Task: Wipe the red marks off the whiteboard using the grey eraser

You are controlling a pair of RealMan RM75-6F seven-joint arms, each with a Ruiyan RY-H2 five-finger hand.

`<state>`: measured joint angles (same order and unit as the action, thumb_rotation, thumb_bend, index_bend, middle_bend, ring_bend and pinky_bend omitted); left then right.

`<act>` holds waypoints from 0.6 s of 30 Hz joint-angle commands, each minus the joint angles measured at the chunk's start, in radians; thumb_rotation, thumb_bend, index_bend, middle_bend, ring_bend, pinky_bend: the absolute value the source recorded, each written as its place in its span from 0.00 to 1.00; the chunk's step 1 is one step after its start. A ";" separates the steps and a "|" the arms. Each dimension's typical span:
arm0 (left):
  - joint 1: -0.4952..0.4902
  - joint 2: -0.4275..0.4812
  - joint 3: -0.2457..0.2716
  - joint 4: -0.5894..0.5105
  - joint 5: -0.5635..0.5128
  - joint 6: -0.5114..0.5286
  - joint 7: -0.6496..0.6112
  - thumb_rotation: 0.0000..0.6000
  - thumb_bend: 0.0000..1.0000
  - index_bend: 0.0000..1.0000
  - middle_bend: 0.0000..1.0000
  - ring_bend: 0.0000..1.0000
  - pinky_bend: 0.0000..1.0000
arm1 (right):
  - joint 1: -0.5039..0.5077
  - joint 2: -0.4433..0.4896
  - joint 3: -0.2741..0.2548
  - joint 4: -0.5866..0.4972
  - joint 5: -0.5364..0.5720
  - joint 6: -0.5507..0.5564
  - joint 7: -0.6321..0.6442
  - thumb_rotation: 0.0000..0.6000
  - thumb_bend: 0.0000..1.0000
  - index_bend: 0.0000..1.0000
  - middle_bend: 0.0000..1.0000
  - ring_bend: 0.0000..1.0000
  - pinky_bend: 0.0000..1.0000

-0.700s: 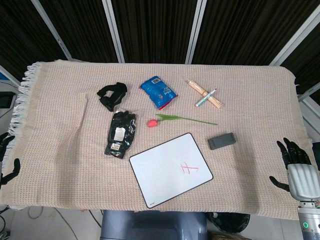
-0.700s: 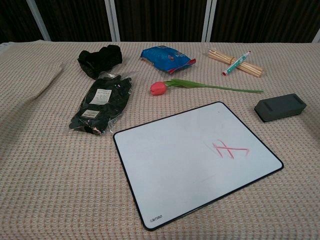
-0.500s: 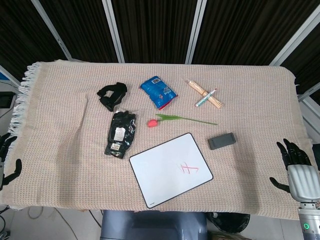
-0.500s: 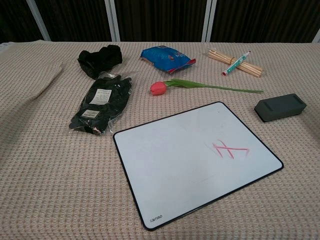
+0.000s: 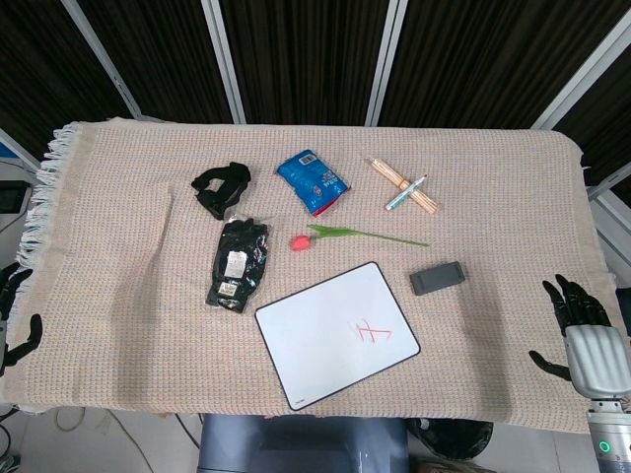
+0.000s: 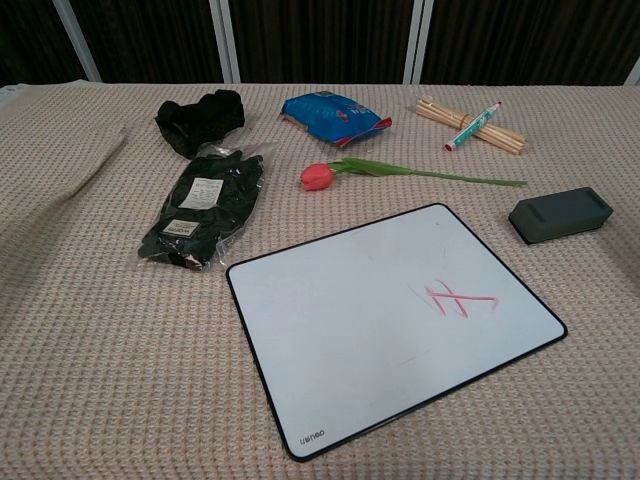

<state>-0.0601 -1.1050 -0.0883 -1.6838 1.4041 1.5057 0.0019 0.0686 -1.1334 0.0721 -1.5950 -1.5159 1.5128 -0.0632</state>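
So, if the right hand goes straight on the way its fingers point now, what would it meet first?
Probably nothing: the right hand points up along the cloth's right edge, well right of the eraser. Height is unclear.

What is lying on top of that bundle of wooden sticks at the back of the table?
A green-and-white marker with a red tip lies slantwise across the sticks. The stretch of sticks under it is covered. Beneath the bundle only the cloth shows.
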 commanded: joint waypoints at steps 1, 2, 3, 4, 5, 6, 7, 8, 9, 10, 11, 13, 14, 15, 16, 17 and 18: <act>0.000 0.001 0.001 -0.002 -0.002 -0.002 0.001 1.00 0.49 0.13 0.05 0.00 0.02 | 0.004 0.006 -0.005 0.004 -0.008 -0.009 0.020 1.00 0.09 0.00 0.00 0.08 0.16; 0.000 0.001 0.001 -0.004 -0.003 -0.005 0.000 1.00 0.49 0.13 0.05 0.00 0.02 | 0.004 0.006 -0.006 0.006 -0.009 -0.010 0.022 1.00 0.09 0.00 0.00 0.08 0.16; -0.001 0.002 0.002 -0.005 -0.004 -0.007 -0.001 1.00 0.49 0.13 0.05 0.00 0.02 | 0.004 0.006 -0.006 0.007 -0.009 -0.010 0.024 1.00 0.09 0.00 0.00 0.08 0.16; -0.002 0.002 0.002 -0.006 -0.004 -0.010 -0.001 1.00 0.49 0.13 0.05 0.00 0.02 | 0.004 0.006 -0.007 0.008 -0.009 -0.010 0.029 1.00 0.09 0.00 0.01 0.08 0.16; -0.003 0.002 0.002 -0.006 -0.004 -0.013 0.000 1.00 0.49 0.13 0.05 0.00 0.02 | 0.004 0.006 -0.006 0.009 -0.009 -0.010 0.033 1.00 0.09 0.00 0.01 0.08 0.16; -0.004 0.002 0.003 -0.006 -0.004 -0.014 0.001 1.00 0.49 0.13 0.05 0.00 0.02 | 0.004 0.005 -0.006 0.011 -0.010 -0.009 0.038 1.00 0.09 0.00 0.02 0.08 0.16; -0.005 0.002 0.003 -0.006 -0.003 -0.015 0.002 1.00 0.49 0.13 0.05 0.00 0.02 | 0.006 0.004 -0.006 0.014 -0.013 -0.011 0.041 1.00 0.09 0.00 0.02 0.08 0.16; -0.005 0.001 0.003 -0.006 -0.003 -0.015 0.002 1.00 0.49 0.13 0.05 0.00 0.02 | 0.009 0.003 -0.008 0.018 -0.017 -0.015 0.046 1.00 0.09 0.00 0.03 0.08 0.16; -0.004 0.001 0.003 -0.006 -0.001 -0.013 0.003 1.00 0.49 0.13 0.05 0.00 0.02 | 0.012 0.005 -0.011 0.019 -0.021 -0.021 0.056 1.00 0.09 0.00 0.04 0.08 0.16; -0.004 0.002 0.003 -0.005 0.001 -0.010 0.004 1.00 0.49 0.13 0.05 0.00 0.02 | 0.016 0.007 -0.014 0.020 -0.027 -0.029 0.072 1.00 0.09 0.00 0.05 0.09 0.16; -0.002 0.002 0.003 -0.003 0.003 -0.006 0.007 1.00 0.49 0.13 0.05 0.00 0.02 | 0.022 0.011 -0.018 0.021 -0.035 -0.039 0.092 1.00 0.09 0.00 0.06 0.09 0.16; 0.000 0.002 0.002 -0.001 0.005 0.001 0.007 1.00 0.49 0.13 0.05 0.00 0.02 | 0.041 0.024 -0.019 0.038 -0.047 -0.065 0.108 1.00 0.09 0.00 0.06 0.09 0.16; 0.001 0.002 0.002 -0.001 0.005 0.002 0.005 1.00 0.49 0.13 0.05 0.00 0.02 | 0.054 0.030 -0.018 0.048 -0.051 -0.083 0.109 1.00 0.09 0.00 0.07 0.09 0.16; 0.001 0.002 0.002 -0.001 0.006 0.003 0.003 1.00 0.49 0.13 0.05 0.00 0.02 | 0.070 0.036 -0.015 0.057 -0.054 -0.105 0.113 1.00 0.09 0.00 0.08 0.10 0.16; 0.001 0.002 0.002 -0.001 0.006 0.002 0.004 1.00 0.49 0.13 0.05 0.00 0.02 | 0.091 0.043 -0.014 0.065 -0.060 -0.133 0.122 1.00 0.09 0.00 0.09 0.10 0.16; 0.000 0.001 0.002 -0.001 0.007 0.002 0.004 1.00 0.49 0.13 0.05 0.00 0.02 | 0.100 0.047 -0.013 0.068 -0.061 -0.146 0.129 1.00 0.10 0.00 0.10 0.11 0.16; 0.000 0.000 0.004 0.000 0.008 0.000 0.006 1.00 0.49 0.12 0.05 0.00 0.02 | 0.128 0.055 -0.012 0.076 -0.073 -0.183 0.153 1.00 0.10 0.01 0.11 0.12 0.16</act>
<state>-0.0599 -1.1040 -0.0854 -1.6841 1.4112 1.5067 0.0068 0.1474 -1.0983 0.0575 -1.5409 -1.5686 1.3901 0.0519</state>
